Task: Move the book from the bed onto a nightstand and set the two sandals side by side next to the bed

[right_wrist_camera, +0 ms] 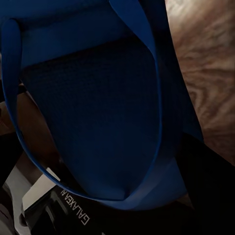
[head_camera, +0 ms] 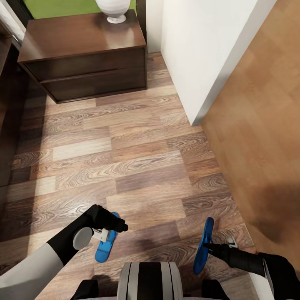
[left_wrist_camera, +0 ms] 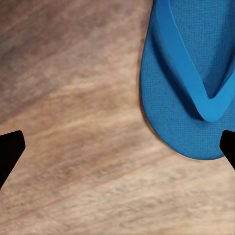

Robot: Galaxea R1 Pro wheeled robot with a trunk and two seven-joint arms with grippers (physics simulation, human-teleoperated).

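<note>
Two bright blue sandals show low in the head view. One sandal (head_camera: 106,246) lies flat on the plank floor, and my left gripper (head_camera: 120,225) hovers over its upper end, open. In the left wrist view that sandal (left_wrist_camera: 188,88) lies sole-down with its rounded end close to one fingertip (left_wrist_camera: 227,147); nothing sits between the fingers. The other sandal (head_camera: 203,246) is turned on its edge, with my right gripper (head_camera: 211,246) shut on it. Seen close in the right wrist view, this sandal (right_wrist_camera: 98,98) is dark blue. The nightstand (head_camera: 83,62) stands at the back left. The book is out of view.
A white vase (head_camera: 112,10) stands on the nightstand's glossy top. A white wall corner (head_camera: 196,62) juts in at the back right, with an orange-brown panel (head_camera: 258,125) beside it. The dark brown wooden side of the bed (head_camera: 6,125) runs along the left edge.
</note>
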